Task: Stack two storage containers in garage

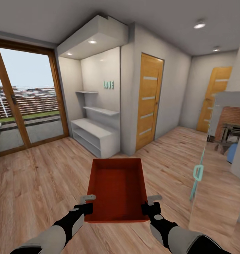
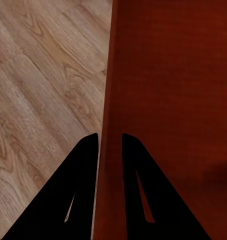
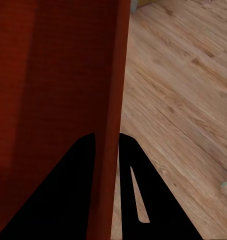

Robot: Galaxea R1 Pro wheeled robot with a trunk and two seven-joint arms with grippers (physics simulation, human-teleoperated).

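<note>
Orange-red, lidless, thin-walled storage container (image 1: 117,188)

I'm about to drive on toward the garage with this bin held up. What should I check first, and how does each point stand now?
1. Left tool straddles the bin wall: ok, one finger on each side.
2. Right tool straddles the opposite wall: ok, same.
3. Bin level: ok, it looks even between both arms in the head view.
4. Bin empty: ok, nothing inside.
5. Wood floor ahead free of obstacles: ok as far as the head view shows.
6. Way out: cannot tell; the near door looks shut, and the far door's state is unclear.
</note>
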